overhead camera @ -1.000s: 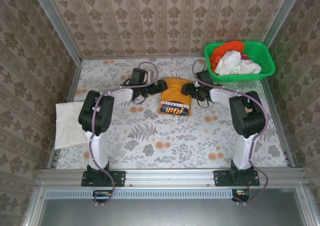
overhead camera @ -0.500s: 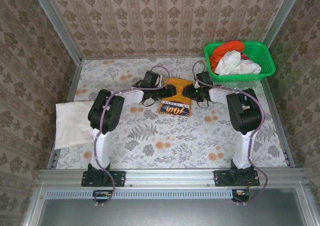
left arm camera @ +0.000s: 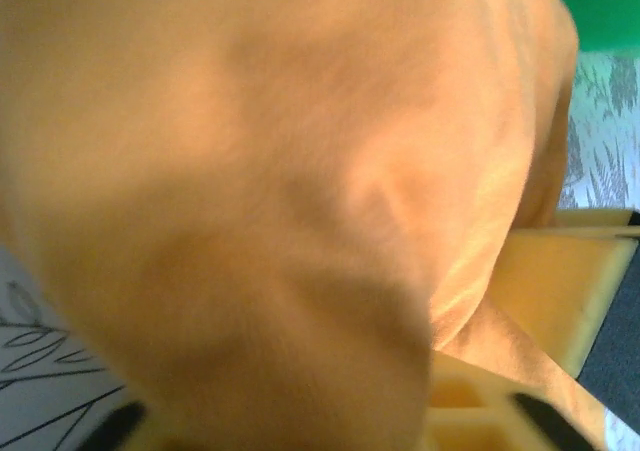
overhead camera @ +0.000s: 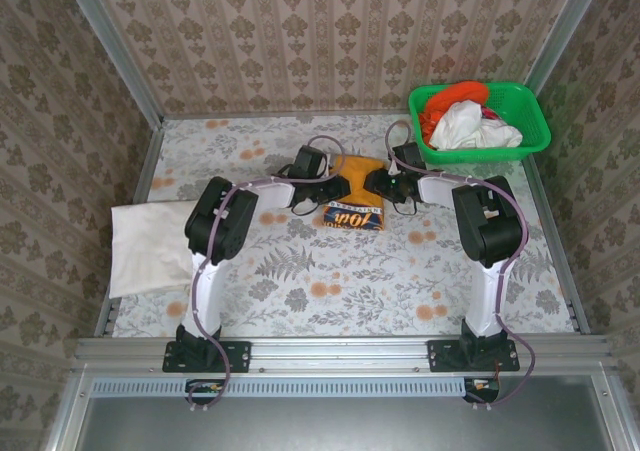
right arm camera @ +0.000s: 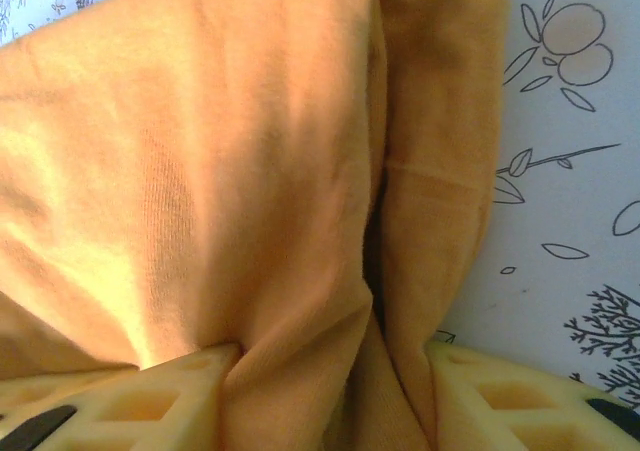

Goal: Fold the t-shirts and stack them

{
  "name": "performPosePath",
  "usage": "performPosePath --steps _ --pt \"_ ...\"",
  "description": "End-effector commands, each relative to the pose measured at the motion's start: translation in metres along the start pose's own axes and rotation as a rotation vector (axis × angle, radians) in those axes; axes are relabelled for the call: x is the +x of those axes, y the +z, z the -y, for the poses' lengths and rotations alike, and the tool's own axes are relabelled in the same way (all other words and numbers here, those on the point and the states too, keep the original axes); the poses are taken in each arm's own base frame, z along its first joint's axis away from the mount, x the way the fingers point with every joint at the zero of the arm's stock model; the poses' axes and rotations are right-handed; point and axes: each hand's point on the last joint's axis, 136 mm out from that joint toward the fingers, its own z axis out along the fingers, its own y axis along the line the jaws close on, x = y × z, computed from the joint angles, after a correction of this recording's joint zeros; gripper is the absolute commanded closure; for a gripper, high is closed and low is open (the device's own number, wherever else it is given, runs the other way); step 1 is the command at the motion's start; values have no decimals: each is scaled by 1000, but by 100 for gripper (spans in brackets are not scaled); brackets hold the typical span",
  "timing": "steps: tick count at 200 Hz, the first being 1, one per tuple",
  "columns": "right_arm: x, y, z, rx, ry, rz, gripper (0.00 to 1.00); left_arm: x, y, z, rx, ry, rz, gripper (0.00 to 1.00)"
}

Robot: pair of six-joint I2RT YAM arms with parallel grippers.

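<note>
Mid-table, the orange shirt [overhead camera: 355, 174] lies part-folded, its print [overhead camera: 350, 215] on the near side, with an arm on each flank. The right gripper [overhead camera: 378, 183] has its fingers [right arm camera: 150, 396] pinched on a thick gather of cloth at the shirt's right edge; the wrist view shows the folds converging between them. The left gripper [overhead camera: 326, 179] is under orange fabric draped right across its camera, and whether it's clamped or loose I can't tell. This looks like a fold being brought over, so level hands are the trick: carry both sides together, low above the table [overhead camera: 300, 271], lay the cloth flat before letting go, and don't drag the bundle off square. The risk is a lopsided pull bunching the middle. Once tidy, it likely belongs on the folded white shirt [overhead camera: 150, 246] at the left edge, and more shirts wait in the basket [overhead camera: 480, 155].
</note>
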Motion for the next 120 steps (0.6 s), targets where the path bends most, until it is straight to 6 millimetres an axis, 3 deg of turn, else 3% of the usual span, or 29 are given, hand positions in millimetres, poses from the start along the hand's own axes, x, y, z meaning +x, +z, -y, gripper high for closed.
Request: performPosePath --steps 1,20,30,48,55,61,91,120 --pt "22 7 -8 -49 -6 -66 53 16 11 1 20 -13 -44 100" --pt "15 -2 -14 -62 -27 -38 52 16 5 -2 20 -12 -40 100" --pt "10 -9 -19 -79 -52 -9 46 15 -2 -4 18 8 -37 100" --pt "5 -20 -31 -115 -129 37 23 17 -19 -6 -15 108 -58 100" --pt "4 -24 -36 -132 -167 55 8 19 -28 -9 -53 164 -75 100" --pt "4 -28 -39 -144 -206 70 0 19 -34 -11 -85 213 -80 100" --pt "11 -46 -65 -224 -376 135 0 32 -72 -38 -261 311 -168 100" --pt "29 -56 -95 -326 -491 159 0 32 -116 -59 -352 322 -204 100"
